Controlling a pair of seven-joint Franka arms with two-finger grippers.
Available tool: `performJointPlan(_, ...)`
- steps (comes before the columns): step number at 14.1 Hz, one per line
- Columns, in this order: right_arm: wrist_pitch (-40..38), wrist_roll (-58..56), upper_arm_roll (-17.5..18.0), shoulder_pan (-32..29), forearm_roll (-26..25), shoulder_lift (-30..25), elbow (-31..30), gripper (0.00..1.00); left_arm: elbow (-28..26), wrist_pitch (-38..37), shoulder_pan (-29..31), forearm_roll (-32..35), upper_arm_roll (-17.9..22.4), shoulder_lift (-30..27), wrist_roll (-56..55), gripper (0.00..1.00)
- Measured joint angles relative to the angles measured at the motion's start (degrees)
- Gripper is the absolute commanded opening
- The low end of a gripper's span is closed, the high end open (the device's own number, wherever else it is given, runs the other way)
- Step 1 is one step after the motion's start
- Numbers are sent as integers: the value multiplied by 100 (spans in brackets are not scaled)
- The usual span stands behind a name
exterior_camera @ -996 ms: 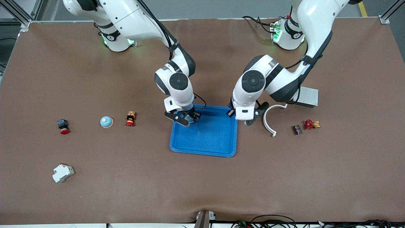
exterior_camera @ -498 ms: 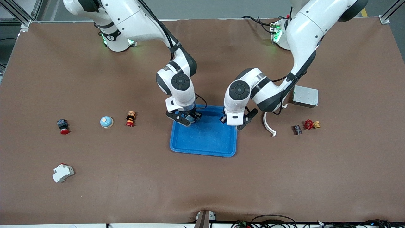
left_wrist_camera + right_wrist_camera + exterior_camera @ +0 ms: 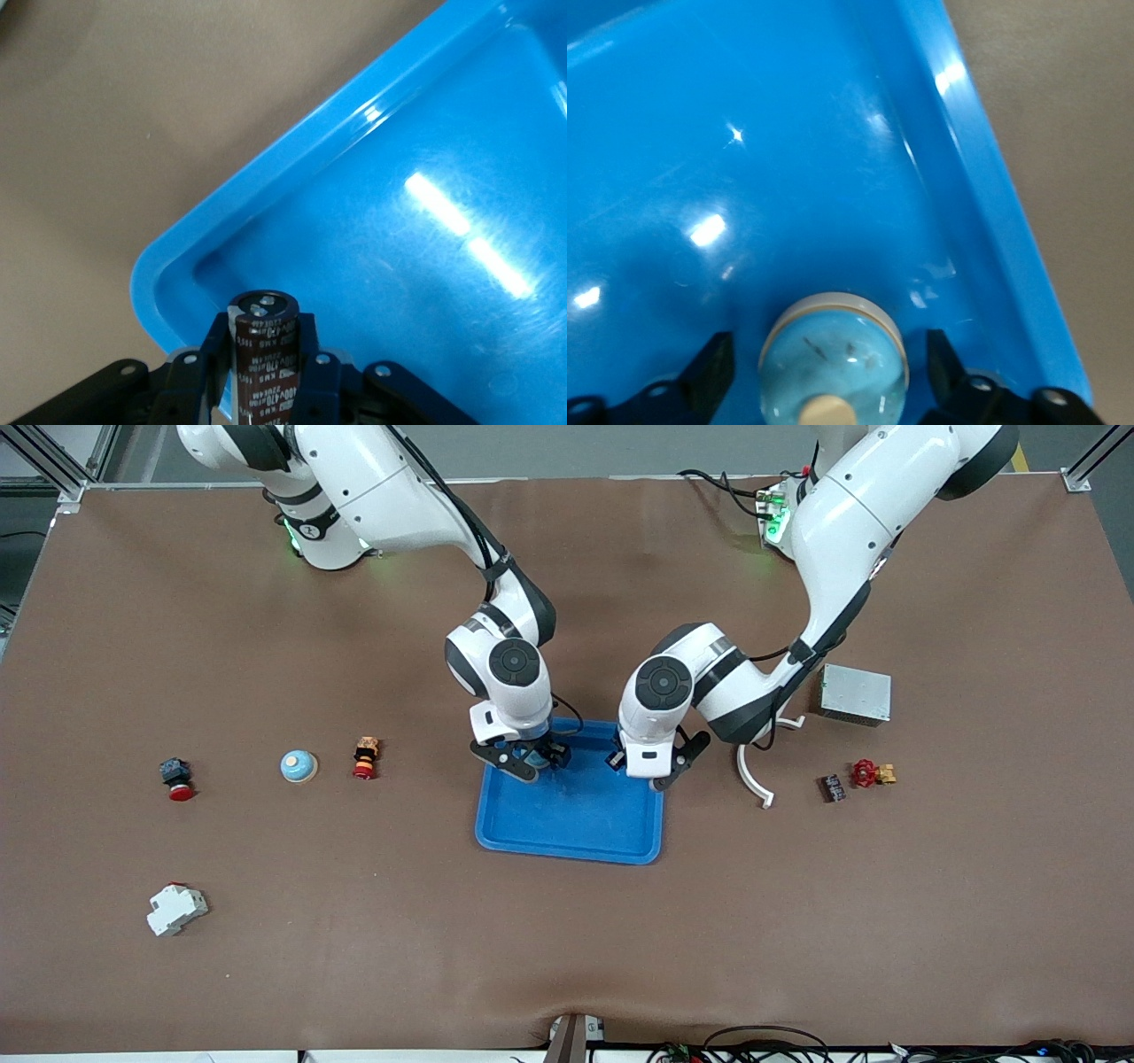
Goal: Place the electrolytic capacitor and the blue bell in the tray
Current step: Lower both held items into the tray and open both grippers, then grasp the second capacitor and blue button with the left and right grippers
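Observation:
The bright blue tray (image 3: 576, 824) lies mid-table. My right gripper (image 3: 523, 760) is low in the tray's corner toward the right arm's end. In the right wrist view its fingers (image 3: 713, 367) stand open on either side of a light blue bell (image 3: 833, 359) with a beige knob, which rests on the tray floor (image 3: 788, 133). My left gripper (image 3: 640, 769) is over the tray's corner toward the left arm's end. It (image 3: 264, 323) is shut on a dark brown electrolytic capacitor (image 3: 266, 354), held above the tray's inner corner (image 3: 266, 190).
A second blue bell (image 3: 299, 766), a red-orange button (image 3: 364, 757), a red push button (image 3: 177, 779) and a white breaker (image 3: 175, 909) lie toward the right arm's end. A white curved piece (image 3: 753, 771), grey metal box (image 3: 855, 693), dark part (image 3: 832, 787) and red valve (image 3: 873, 772) lie toward the left arm's end.
My left gripper has lowered the capacitor over the tray's corner. My right gripper's fingers have spread apart around the bell.

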Motion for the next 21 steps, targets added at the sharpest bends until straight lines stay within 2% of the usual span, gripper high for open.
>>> performJointPlan(2,-417,-10,-5,0,0,1,314,100,0,0,-6,2,9,53,-26,0)
performJointPlan(5,-1620,-590,-81,-43,-7,-79,1034,100,3,7,-8,81,58,202,-30,0)
performJointPlan(9,-2257,-2108,-140,-629,-8,-519,1141,100,31,121,-6,185,148,336,-36,0)
performJointPlan(10,-2277,-2338,-142,-777,-64,-629,1071,100,37,121,-7,185,150,338,-36,25)
performJointPlan(11,-2276,-2548,-145,-896,-208,-741,946,100,37,121,-7,185,152,338,-36,93)
performJointPlan(12,-2215,-2750,-146,-1014,-336,-857,763,100,38,122,-7,186,155,338,-36,100)
performJointPlan(15,-1314,-3731,-165,-1483,-425,-1264,-216,100,77,133,-8,189,154,336,-36,100)
performJointPlan(18,-401,-5124,-182,-2226,-432,-1630,-1268,100,179,148,32,193,149,264,-35,100)
performJointPlan(21,265,-6420,-181,-2961,-433,-1806,-1895,100,253,-24,161,193,144,13,35,100)
